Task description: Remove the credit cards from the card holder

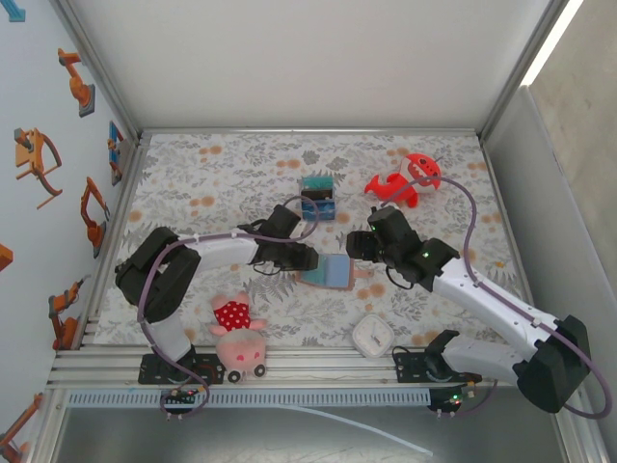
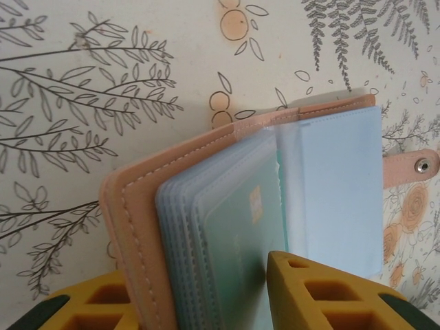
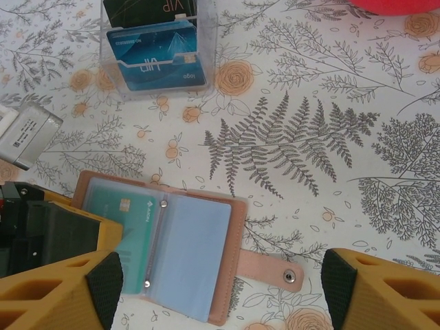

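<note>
Extraction step: left claw (image 2: 206,295) pinches one flap of the open card holder (image 3: 199,240), right claw (image 3: 220,278) hangs spread just above it; next move likely needs a fine nip on the sleeved teal credit card (image 3: 127,223).

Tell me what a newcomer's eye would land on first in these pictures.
The bright red-and-white toy figure at the table's far right stands out first against the pale floral tabletop. Next comes the tan leather card holder, lying open at mid-table between the two arms, a green card in its clear sleeve and the left tool clamped on one half. A pink plush pig sits at the near edge.
</note>
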Robot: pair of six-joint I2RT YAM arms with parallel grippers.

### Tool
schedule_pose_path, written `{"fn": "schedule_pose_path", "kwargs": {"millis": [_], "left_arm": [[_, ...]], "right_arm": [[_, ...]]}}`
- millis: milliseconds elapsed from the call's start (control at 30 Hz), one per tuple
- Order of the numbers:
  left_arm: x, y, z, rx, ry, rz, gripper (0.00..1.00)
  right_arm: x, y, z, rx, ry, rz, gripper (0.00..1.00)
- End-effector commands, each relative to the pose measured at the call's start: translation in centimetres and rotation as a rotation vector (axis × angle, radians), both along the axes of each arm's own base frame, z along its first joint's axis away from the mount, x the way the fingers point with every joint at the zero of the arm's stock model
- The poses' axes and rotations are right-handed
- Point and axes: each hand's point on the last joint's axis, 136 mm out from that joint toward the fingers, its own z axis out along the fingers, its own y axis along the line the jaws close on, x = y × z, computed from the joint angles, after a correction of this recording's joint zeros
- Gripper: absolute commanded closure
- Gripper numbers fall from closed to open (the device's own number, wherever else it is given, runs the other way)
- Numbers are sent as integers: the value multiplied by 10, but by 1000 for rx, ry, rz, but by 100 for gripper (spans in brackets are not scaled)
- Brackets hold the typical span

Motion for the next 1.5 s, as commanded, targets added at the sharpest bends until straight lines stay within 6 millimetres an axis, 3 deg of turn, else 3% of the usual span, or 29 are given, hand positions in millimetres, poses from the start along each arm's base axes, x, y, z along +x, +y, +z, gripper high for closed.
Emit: {"fn": "schedule_pose_path", "kwargs": {"millis": [0, 133, 333, 400, 433, 567, 700, 933, 1133, 1300, 1467], "left_arm": [[4, -8, 7, -9, -28, 23, 62], [5, -5, 13, 41, -96, 46, 53], [14, 18, 36, 143, -242, 106, 25], [16, 29, 46, 165, -291, 130, 5], [17, 34, 50, 174, -312, 139, 3], [20, 56, 68, 225, -410, 176, 3], [21, 74, 72, 274, -477, 192, 3], [17, 70, 58, 232, -488, 164, 0], [15, 61, 47, 183, -485, 157, 21], [14, 51, 41, 155, -469, 126, 36], [11, 34, 30, 105, -422, 98, 42]], "right_arm": [[1, -8, 1, 7, -17, -42, 25], [-2, -9, 1, 22, -20, -41, 29], [-5, -10, 1, 45, -26, -39, 34], [-7, -8, 0, 55, -17, -31, 36], [-7, -7, -1, 57, -11, -26, 37], [-10, -1, -9, 76, 26, -7, 41], [-12, 13, -17, 126, 69, 22, 45], [-18, 44, -41, 247, 181, 84, 50], [-20, 71, -62, 342, 288, 121, 62], [-19, 85, -72, 401, 322, 135, 63], [-18, 92, -84, 408, 361, 143, 65]]}}
